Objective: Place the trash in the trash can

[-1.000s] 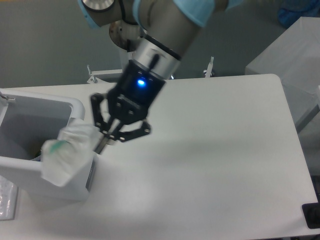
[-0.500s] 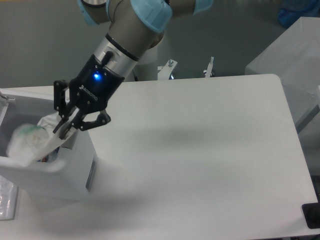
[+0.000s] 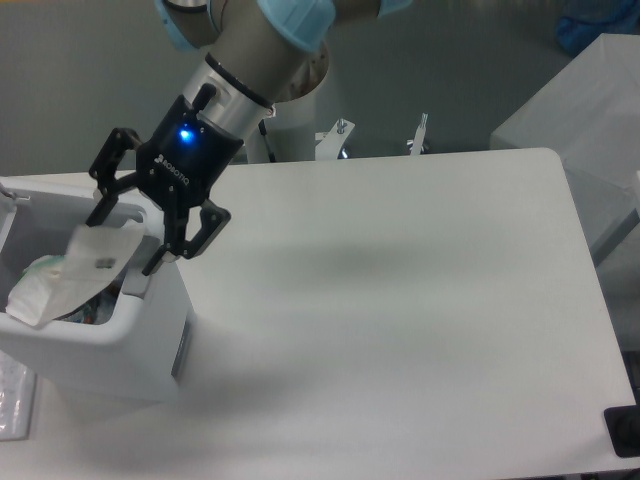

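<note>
**A:** How do the fingers stand?

**B:** Spread wide. The gripper (image 3: 128,235) has its two black fingers (image 3: 107,190) splayed apart over the open top of the trash can (image 3: 140,340), one toward the far rim and the other over the near right corner. Nothing is pinched between them.

**A:** And the wrapper?

**B:** The crumpled clear wrapper (image 3: 70,272) sits just below and to the left of the fingers, in the mouth of the bin. Its upper corner lies close to the fingertips; I cannot tell whether it touches them. A green piece shows at its left end, and the lower part hangs over the bin's near rim.

**A:** Anything else in the bin?

**B:** A bit of blue and red shows under the wrapper, inside the can. It is too hidden to name with certainty.

**A:** The arm?

**B:** The wrist, with a blue light lit on its black body, slants up and to the right from the gripper into a silver and pale blue arm (image 3: 265,40) that leaves the top of the view.

**A:** The surroundings?

**B:** The can stands at the left edge of a white table (image 3: 420,300). A grey panel shows on the can's right wall. A dark object (image 3: 625,432) sits at the table's lower right corner.
</note>
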Action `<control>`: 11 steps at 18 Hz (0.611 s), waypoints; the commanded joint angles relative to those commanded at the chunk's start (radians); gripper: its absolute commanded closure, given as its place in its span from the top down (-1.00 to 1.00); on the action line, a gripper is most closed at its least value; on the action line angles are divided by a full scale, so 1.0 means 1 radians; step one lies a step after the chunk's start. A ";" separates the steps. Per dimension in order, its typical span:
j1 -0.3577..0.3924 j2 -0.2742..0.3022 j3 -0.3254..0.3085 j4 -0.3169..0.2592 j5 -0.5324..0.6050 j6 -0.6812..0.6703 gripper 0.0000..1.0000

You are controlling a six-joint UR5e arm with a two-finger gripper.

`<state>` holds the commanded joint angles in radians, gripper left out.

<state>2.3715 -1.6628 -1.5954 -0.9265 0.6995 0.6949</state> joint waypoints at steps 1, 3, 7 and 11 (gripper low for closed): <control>0.006 0.000 0.003 0.000 0.000 0.002 1.00; 0.015 -0.008 0.006 0.000 0.000 0.003 1.00; 0.014 -0.034 0.034 0.000 0.003 0.000 1.00; 0.025 -0.153 0.129 -0.002 0.111 0.003 1.00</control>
<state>2.3960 -1.8158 -1.4669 -0.9280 0.8108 0.6980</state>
